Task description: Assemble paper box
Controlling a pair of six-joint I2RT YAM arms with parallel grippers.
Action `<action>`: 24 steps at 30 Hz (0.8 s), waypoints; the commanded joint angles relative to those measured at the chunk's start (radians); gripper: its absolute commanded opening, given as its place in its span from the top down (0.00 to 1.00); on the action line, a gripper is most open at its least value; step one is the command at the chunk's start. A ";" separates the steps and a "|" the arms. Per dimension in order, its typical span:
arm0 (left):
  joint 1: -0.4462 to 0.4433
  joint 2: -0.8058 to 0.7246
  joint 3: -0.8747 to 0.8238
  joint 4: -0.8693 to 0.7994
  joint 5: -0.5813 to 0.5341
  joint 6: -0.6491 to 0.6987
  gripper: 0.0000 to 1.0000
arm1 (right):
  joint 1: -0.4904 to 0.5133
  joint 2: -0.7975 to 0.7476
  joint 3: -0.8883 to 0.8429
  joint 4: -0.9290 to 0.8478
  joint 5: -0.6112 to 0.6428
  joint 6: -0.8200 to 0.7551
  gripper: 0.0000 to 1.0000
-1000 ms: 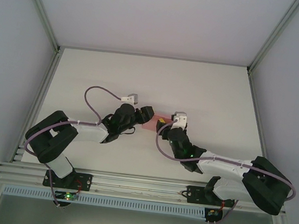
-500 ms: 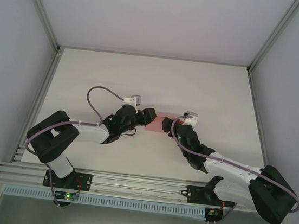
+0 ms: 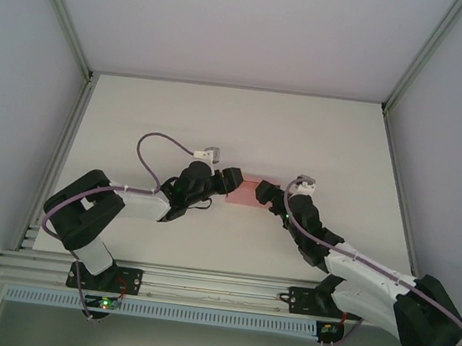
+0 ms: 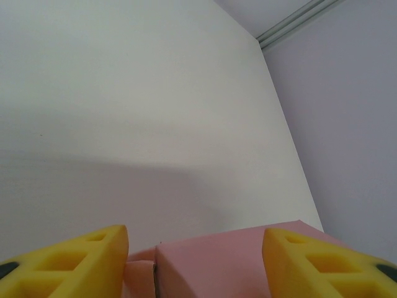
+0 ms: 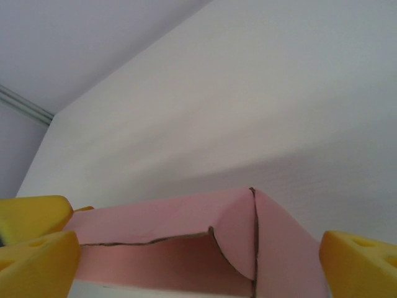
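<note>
The paper box (image 3: 246, 191) is a small pink card box in the middle of the table, between the two grippers. My left gripper (image 3: 231, 181) is shut on its left end. In the left wrist view the box (image 4: 217, 264) sits between the yellow fingers (image 4: 93, 257), with a loose flap by the left one. My right gripper (image 3: 265, 192) stands open at the box's right end. In the right wrist view the box (image 5: 186, 214) shows a curved flap edge and a hollow underside, and the right gripper (image 5: 198, 248) has its yellow fingertips wide on either side.
The white table (image 3: 245, 124) stretches away behind the box, with grey walls on three sides. An aluminium rail (image 3: 217, 288) runs along the near edge by the arm bases. A purple cable (image 3: 154, 142) loops above the left arm.
My right gripper has opened wider and its arm has swung out to the right, away from the box's top. The left gripper and box have shifted slightly right.
</note>
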 commanded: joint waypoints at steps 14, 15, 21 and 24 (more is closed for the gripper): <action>-0.019 0.045 0.013 -0.029 0.015 0.038 0.42 | -0.198 0.029 0.046 -0.056 -0.191 0.015 0.20; -0.019 0.043 0.014 -0.033 0.015 0.039 0.42 | -0.204 0.040 0.044 -0.057 -0.201 0.020 0.21; -0.019 0.043 0.019 -0.050 0.009 0.048 0.42 | -0.227 0.052 -0.028 -0.052 -0.213 0.079 0.35; -0.018 0.043 0.017 -0.046 0.012 0.049 0.42 | -0.237 0.052 -0.060 -0.055 -0.205 0.101 0.43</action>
